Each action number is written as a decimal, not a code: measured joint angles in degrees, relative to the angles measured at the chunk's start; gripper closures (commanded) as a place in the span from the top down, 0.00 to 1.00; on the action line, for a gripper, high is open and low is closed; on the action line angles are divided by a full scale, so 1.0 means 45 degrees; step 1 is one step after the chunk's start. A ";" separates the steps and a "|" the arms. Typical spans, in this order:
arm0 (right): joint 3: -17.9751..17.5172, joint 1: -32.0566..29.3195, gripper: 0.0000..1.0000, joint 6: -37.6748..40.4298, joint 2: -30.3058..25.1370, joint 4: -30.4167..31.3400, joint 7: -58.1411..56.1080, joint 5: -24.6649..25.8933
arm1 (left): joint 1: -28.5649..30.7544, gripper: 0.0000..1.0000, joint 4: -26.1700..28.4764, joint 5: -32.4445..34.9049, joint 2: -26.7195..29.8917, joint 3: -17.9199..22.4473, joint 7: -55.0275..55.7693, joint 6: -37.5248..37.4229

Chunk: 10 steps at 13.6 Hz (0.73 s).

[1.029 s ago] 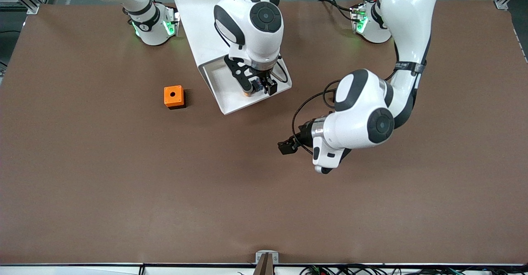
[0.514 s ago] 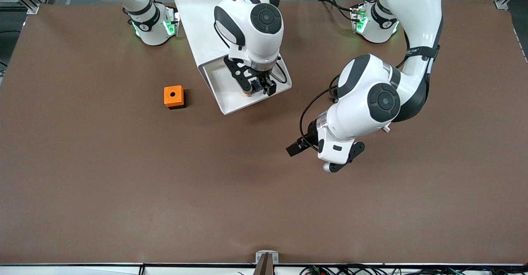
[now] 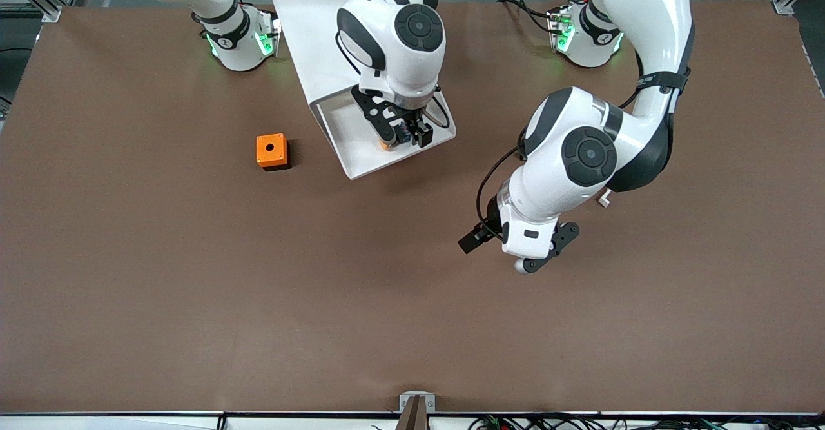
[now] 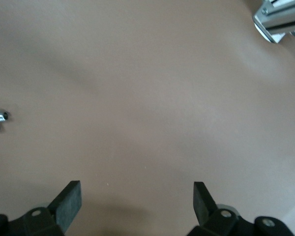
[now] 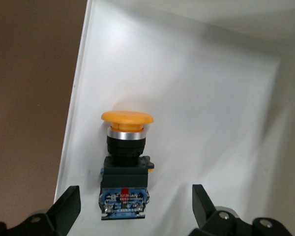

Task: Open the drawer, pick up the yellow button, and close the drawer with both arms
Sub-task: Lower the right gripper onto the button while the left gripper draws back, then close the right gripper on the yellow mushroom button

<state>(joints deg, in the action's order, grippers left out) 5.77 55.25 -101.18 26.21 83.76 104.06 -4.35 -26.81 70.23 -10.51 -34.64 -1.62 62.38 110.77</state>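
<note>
Over the last second the left arm has swung off from beside the pulled-out white drawer [image 3: 387,136] toward its own end of the brown table [image 3: 193,288]; its wrist has turned downward, so the left gripper [image 4: 136,202] now hangs over bare tabletop, black fingers spread wide and empty; that suggests the opening step is done and the pick is left to the other arm. The right gripper [image 3: 405,135] has barely shifted; it stays poised inside the drawer, fingers parted on either side of the small push button with a round orange-yellow cap and dark body [image 5: 125,162], lying on the drawer floor, not yet pinched. The orange cube box with a round hole [image 3: 272,151] sits beside the drawer, toward the right arm's end.
</note>
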 measured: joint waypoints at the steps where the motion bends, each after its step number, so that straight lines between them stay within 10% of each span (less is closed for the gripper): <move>1: 0.0000 0.0007 1.00 0.0000 0.0000 0.0002 0.0000 0.0000 | -0.0007 1.00 0.0022 0.0011 -0.0002 -0.0038 0.0031 0.0000; 10: 0.0012 0.0008 1.00 -0.0003 0.0002 0.0023 0.0000 0.0000 | -0.0020 1.00 0.0358 0.0090 -0.0029 -0.0193 0.0066 0.0001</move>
<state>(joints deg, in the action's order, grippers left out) 5.83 55.28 -101.19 26.22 83.86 104.06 -4.35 -26.91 71.84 -10.10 -34.77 -2.48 62.67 110.77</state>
